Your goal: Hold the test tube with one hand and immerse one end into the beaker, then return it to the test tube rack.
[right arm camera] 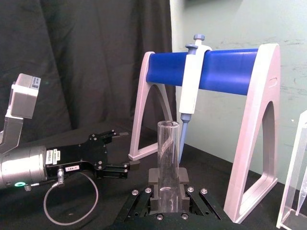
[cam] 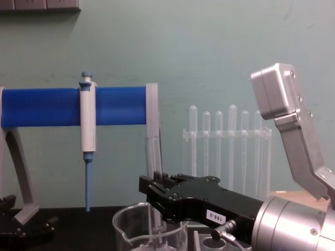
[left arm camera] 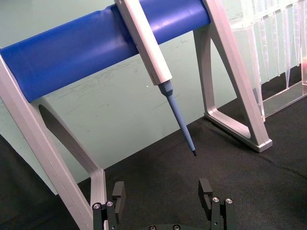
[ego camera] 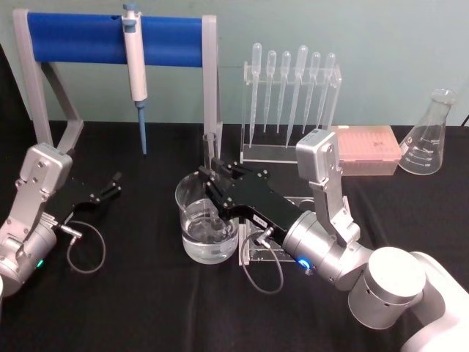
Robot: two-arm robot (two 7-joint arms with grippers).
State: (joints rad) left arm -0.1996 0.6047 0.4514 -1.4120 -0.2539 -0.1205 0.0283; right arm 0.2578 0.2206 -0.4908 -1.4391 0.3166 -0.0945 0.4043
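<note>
On a black-clothed table (ego camera: 146,308), the test tube (ego camera: 209,149) is clamped upright in the right gripper (ego camera: 212,178) so that its lower end is dipped into the beaker (ego camera: 189,238); the depth is obscured by glass and water. The test tube rack (ego camera: 258,257) is mostly hidden beneath that arm. The left gripper (ego camera: 112,183) is parked leftward, spread open, empty.

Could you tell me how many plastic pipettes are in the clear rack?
6 pipettes, hanging side by side in the clear rack right of the blue stand; none looks hidden.
</note>
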